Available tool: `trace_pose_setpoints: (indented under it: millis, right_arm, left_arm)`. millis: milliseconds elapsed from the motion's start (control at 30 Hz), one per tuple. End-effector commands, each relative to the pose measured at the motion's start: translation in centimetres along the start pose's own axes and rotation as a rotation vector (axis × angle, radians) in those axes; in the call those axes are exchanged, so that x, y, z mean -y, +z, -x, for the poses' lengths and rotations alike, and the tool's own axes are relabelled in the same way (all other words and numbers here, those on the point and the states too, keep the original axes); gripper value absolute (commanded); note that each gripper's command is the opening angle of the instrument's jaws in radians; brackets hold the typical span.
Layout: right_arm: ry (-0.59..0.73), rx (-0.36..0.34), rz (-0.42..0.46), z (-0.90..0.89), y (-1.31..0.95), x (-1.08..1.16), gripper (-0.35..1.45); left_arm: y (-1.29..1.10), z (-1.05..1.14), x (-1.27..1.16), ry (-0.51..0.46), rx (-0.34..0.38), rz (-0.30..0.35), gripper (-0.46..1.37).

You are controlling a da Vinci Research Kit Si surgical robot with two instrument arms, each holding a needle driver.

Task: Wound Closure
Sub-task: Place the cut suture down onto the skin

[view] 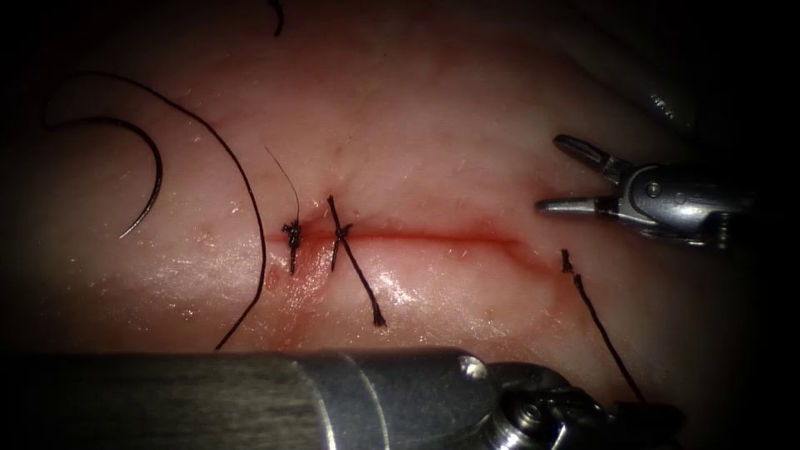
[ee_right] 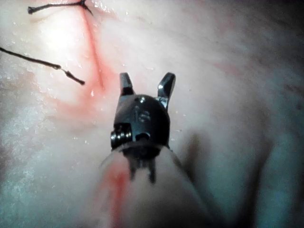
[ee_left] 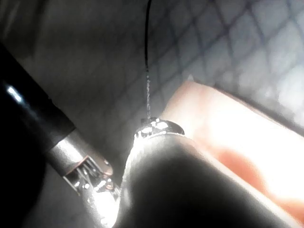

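The tissue [view: 433, 142] is lying across the endoscope view, its cut [view: 433, 236] running as a red line from centre toward 3 o'clock. The left arm's tool [view: 533, 408] is stretching along 6 o'clock; its claw is sitting at the dark edge, so whether it is gripping anything cannot be told, though a cut end of thread [view: 596, 312] is running down toward it from the cut's right end. The right arm's claw [view: 554, 175] is hovering at 3 o'clock, spread wide and holding nothing, above the cut's right end. The thread [view: 250, 217] is arcing from 10 o'clock down toward 7 o'clock. The needle [view: 146, 179] is lying free on the tissue at 9 o'clock, left of the cut, not in the tissue. Two knotted stitches [view: 293, 233] are crossing the cut's left end.
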Motion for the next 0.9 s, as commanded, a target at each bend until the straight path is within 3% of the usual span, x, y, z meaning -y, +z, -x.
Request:
trace_pose_setpoints:
  millis: [33, 267, 433, 533, 800, 900]
  right_arm:
    - [-0.001, 0.008, 0.017, 0.0, -0.06, -0.06, 1.22]
    - [0.005, 0.017, 0.069, -0.01, -0.28, -0.29, 1.22]
    - [0.011, 0.018, 0.095, -0.05, -0.42, -0.35, 1.22]
    - [0.013, 0.022, 0.098, -0.09, -0.45, -0.33, 1.22]
    - [0.014, 0.022, 0.099, -0.13, -0.45, -0.3, 1.23]
    - [0.014, 0.023, 0.101, -0.14, -0.44, -0.28, 1.24]
  left_arm:
    - [0.07, 0.09, -0.02, -0.017, -0.021, 0.003, -0.35]
    - [0.43, 0.37, -0.22, -0.088, -0.086, 0.042, -0.35]
    - [0.75, 0.55, -0.61, -0.16, -0.105, 0.081, -0.35]
    - [0.9, 0.7, -0.86, -0.269, -0.103, 0.112, -0.35]
    - [0.86, 0.95, -1.17, -0.486, 0.027, 0.085, -0.35]
    - [0.73, 0.97, -1.2, -0.571, 0.051, 0.078, -0.14]
